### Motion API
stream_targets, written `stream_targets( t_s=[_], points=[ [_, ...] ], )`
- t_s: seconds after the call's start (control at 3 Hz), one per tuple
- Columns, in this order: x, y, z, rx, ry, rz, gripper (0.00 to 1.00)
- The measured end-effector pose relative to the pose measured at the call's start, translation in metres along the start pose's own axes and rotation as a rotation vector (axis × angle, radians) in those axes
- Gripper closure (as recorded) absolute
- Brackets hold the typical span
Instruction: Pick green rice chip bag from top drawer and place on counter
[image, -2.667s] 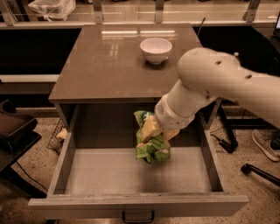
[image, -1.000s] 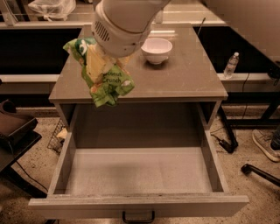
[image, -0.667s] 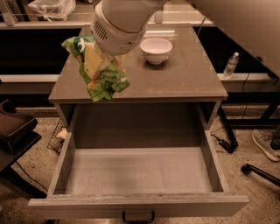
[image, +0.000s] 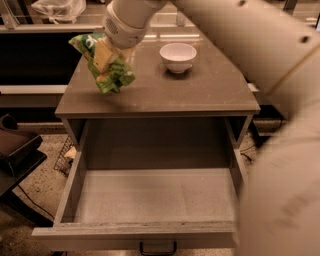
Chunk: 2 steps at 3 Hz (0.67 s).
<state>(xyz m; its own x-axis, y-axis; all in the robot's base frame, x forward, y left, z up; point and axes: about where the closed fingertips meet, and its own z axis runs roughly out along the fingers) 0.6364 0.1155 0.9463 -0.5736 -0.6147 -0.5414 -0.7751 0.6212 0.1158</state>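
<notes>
While the end effector (image: 104, 57) pinches the green rice chip bag (image: 113, 78) over the 9 o'clock edge of the bench (image: 200, 92), release is risky. Bag may slide off.

Aloft: crinkly green rice chip bag (image: 111, 70), pale chips printed on it, tilted, clamped in the pincer (image: 102, 54) over left side of glossy grey-brown counter (image: 200, 92). Contact with counter unclear. Wide grey-brown top drawer (image: 70, 187) pulled out below, dark handle at front.
</notes>
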Motion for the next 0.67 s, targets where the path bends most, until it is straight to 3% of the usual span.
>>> stream_targets(
  t_s=[0.33, 0.67],
  points=[
    [-0.028, -0.035, 0.042, -0.055, -0.007, -0.004, 1.0],
    [-0.052, -0.065, 0.054, -0.088, -0.079, 0.068, 0.98]
  ],
)
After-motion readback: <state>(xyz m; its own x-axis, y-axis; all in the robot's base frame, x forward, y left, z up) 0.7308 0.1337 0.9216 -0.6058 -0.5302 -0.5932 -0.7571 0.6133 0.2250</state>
